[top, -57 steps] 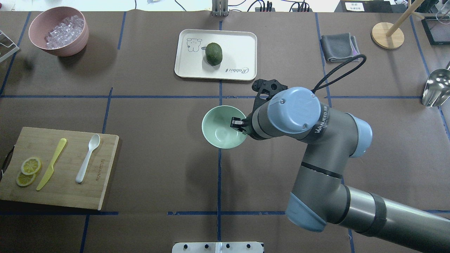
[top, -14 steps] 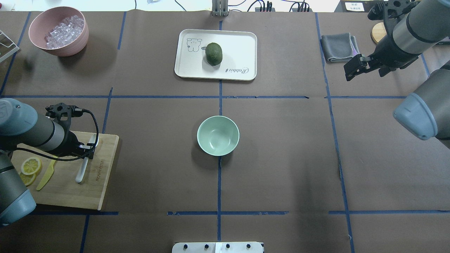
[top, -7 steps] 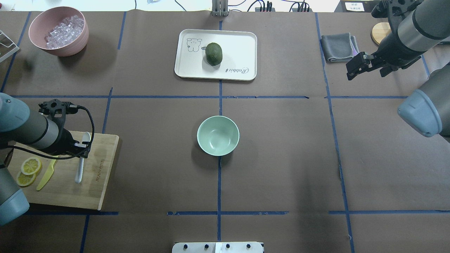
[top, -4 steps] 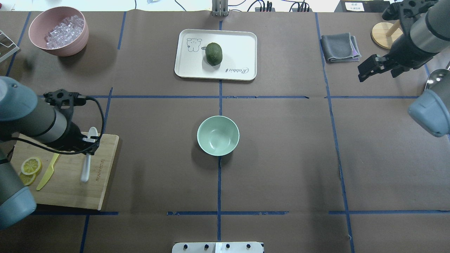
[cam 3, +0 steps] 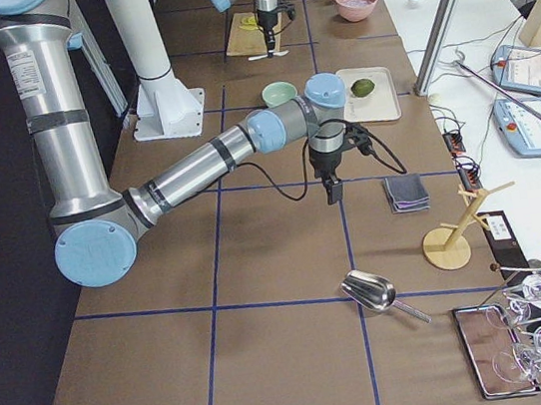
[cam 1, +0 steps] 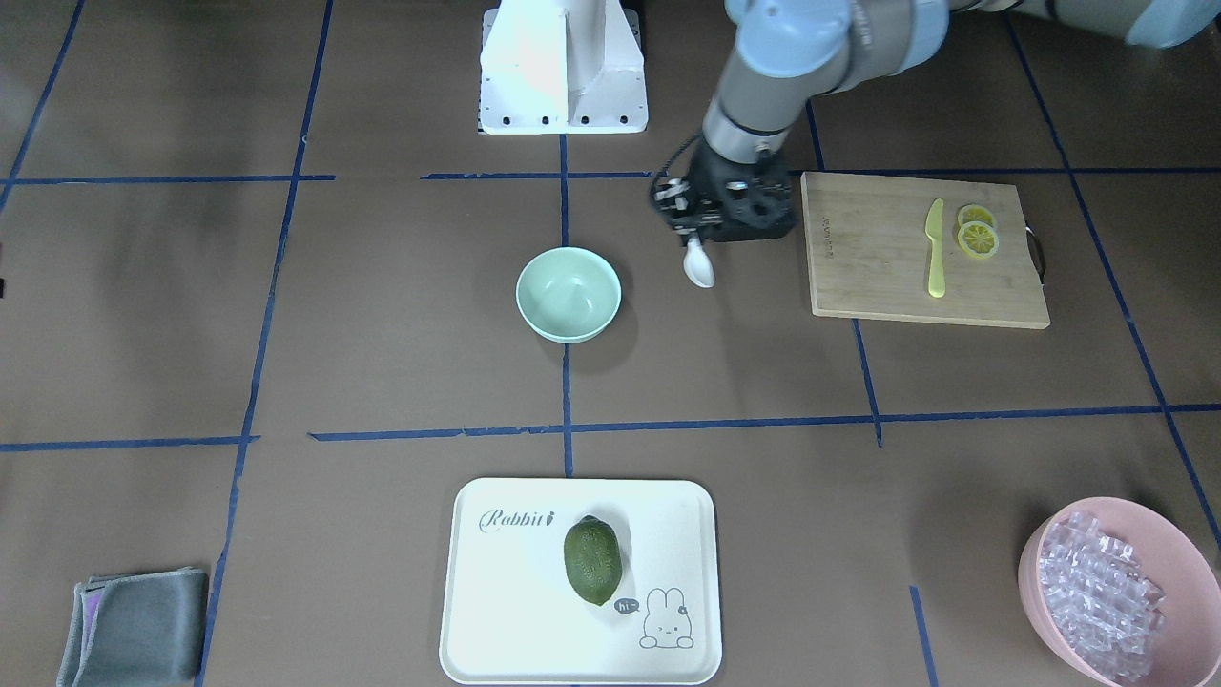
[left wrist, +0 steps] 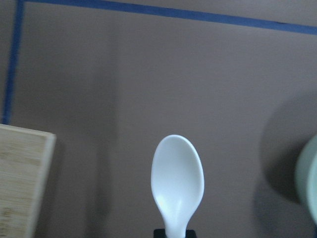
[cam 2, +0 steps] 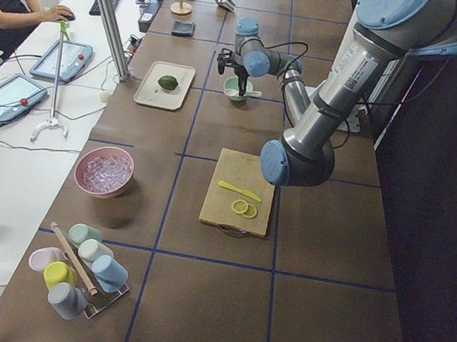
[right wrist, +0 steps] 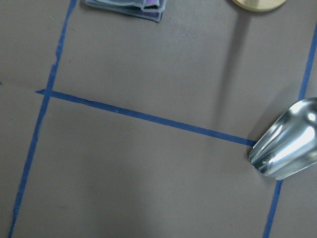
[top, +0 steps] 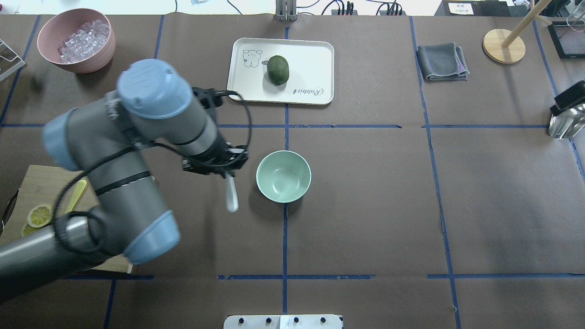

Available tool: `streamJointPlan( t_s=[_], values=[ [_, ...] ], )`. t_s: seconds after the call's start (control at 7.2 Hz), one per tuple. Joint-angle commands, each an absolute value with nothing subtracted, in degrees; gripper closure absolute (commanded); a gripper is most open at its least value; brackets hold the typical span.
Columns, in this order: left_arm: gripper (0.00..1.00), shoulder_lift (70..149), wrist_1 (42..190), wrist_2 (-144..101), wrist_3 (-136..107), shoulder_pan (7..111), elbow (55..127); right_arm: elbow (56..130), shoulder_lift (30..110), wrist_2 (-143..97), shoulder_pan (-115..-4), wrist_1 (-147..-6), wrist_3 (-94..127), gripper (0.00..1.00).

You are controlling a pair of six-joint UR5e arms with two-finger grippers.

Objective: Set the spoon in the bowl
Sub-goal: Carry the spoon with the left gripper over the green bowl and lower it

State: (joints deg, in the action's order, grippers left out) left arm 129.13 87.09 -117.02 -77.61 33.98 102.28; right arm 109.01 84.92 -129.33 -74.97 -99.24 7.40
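My left gripper (top: 227,172) is shut on the handle of the white spoon (top: 231,197) and holds it above the table. It is just left of the mint-green bowl (top: 283,176), which is empty. In the front-facing view the spoon's scoop (cam 1: 700,268) hangs below the left gripper (cam 1: 692,224), to the right of the bowl (cam 1: 569,294). The left wrist view shows the scoop (left wrist: 177,178) and the bowl's rim (left wrist: 311,184) at the right edge. My right gripper (top: 568,97) is at the far right edge. No fingertips show in its wrist view, so it looks open and empty.
A cutting board (cam 1: 887,277) holds a yellow knife (cam 1: 936,250) and lemon slices (cam 1: 978,230). A white tray (top: 315,59) holds a green fruit (top: 278,70). A pink bowl (top: 89,64) of clear cubes, a grey cloth (top: 441,61) and a metal scoop (top: 566,122) are also on the table.
My left gripper has lifted the spoon off the cutting board and carried it right, to just beside the mint-green bowl. My right arm has drawn back to the right edge.
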Motion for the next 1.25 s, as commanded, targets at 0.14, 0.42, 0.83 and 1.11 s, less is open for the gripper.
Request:
streamJointPlan(
  t_s=[0.14,0.42,0.83,1.11],
  values=[
    [1.00,141.3,87.5,-116.6,-81.0,31.5,89.6,108.3,89.6,-132.4,-78.1,-96.8,3.7,0.00],
    [0.97,141.2,87.5,-116.6,-80.3,31.5,88.3,108.3,89.0,-132.5,-78.2,-96.8,4.3,0.00],
    [0.10,140.9,87.6,-116.7,-79.8,31.4,88.2,108.4,88.9,-132.5,-78.2,-96.8,5.2,0.00],
    [0.00,140.6,87.7,-116.6,-79.8,31.5,88.5,108.3,88.8,-132.5,-78.2,-96.8,5.3,0.00]
  ],
)
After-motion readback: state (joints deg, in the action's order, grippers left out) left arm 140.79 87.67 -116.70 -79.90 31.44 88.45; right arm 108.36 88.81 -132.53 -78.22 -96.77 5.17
